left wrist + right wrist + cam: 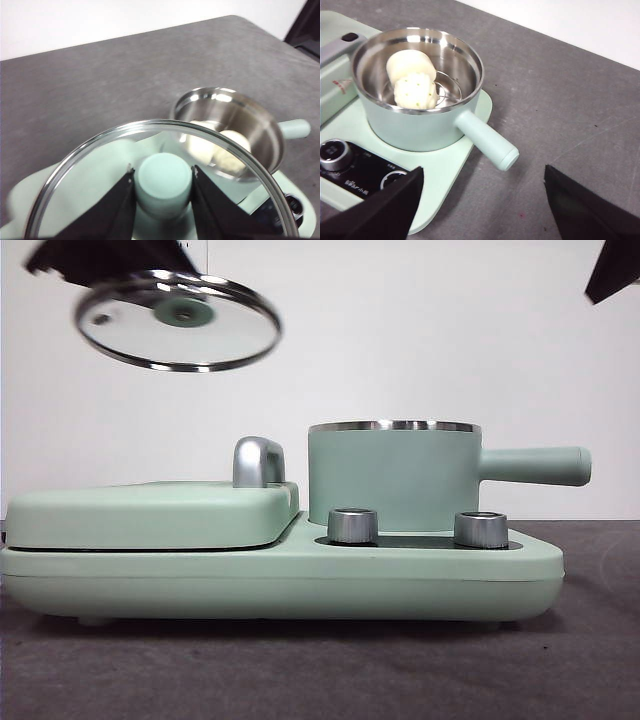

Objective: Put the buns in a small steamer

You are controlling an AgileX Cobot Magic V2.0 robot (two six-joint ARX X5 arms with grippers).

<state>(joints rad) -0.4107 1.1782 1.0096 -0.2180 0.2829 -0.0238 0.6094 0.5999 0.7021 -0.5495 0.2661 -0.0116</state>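
Observation:
The small steamer stands uncovered on the right side of the mint-green base, its long handle pointing right. Both buns lie inside it on a steel rack: a smooth one and, touching it, a ridged one. They also show in the left wrist view as buns inside the steamer. My left gripper is shut on the green knob of the glass lid and holds it tilted, high and left of the steamer. My right gripper is open and empty, hovering near the handle.
The flat hinged grill plate with its chrome handle lies closed on the left of the base. Two steel dials sit on the black panel in front of the steamer. Grey tabletop surrounds the appliance.

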